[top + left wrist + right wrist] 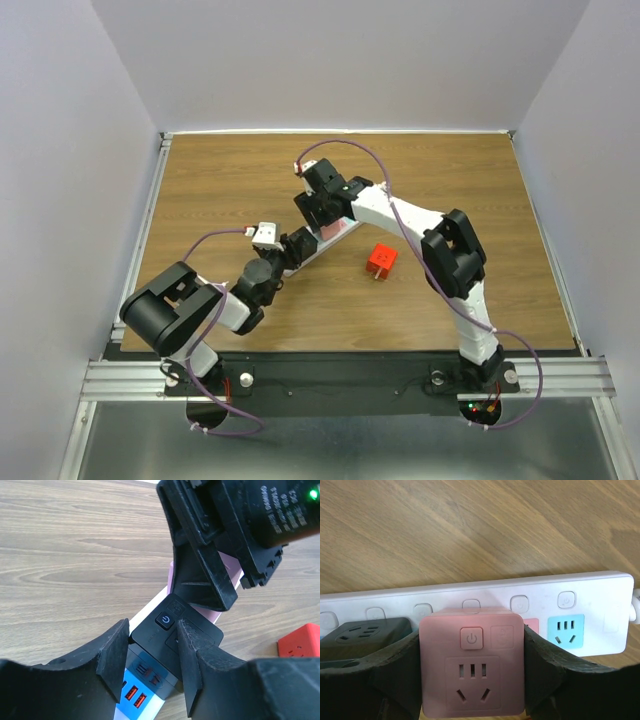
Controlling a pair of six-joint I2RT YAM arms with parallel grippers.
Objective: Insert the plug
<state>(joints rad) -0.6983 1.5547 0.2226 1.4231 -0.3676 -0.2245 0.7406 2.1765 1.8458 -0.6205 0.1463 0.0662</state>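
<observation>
A white power strip (590, 595) lies on the wooden table, also seen in the top view (303, 264). My right gripper (472, 652) is shut on a pink cube plug (472, 665) and holds it against the strip, over the pink socket beside the blue socket (566, 629). A black cube plug (367, 635) sits in the strip just left of it. My left gripper (152, 655) has its jaws closed around the strip's USB end (137, 692), right at the black plug (162, 627). The pink plug (229, 577) shows behind the right fingers (200, 575).
A red cube plug (381, 261) lies loose on the table right of the strip, also at the right edge of the left wrist view (302, 642). Metal rails run along the table's left and near edges.
</observation>
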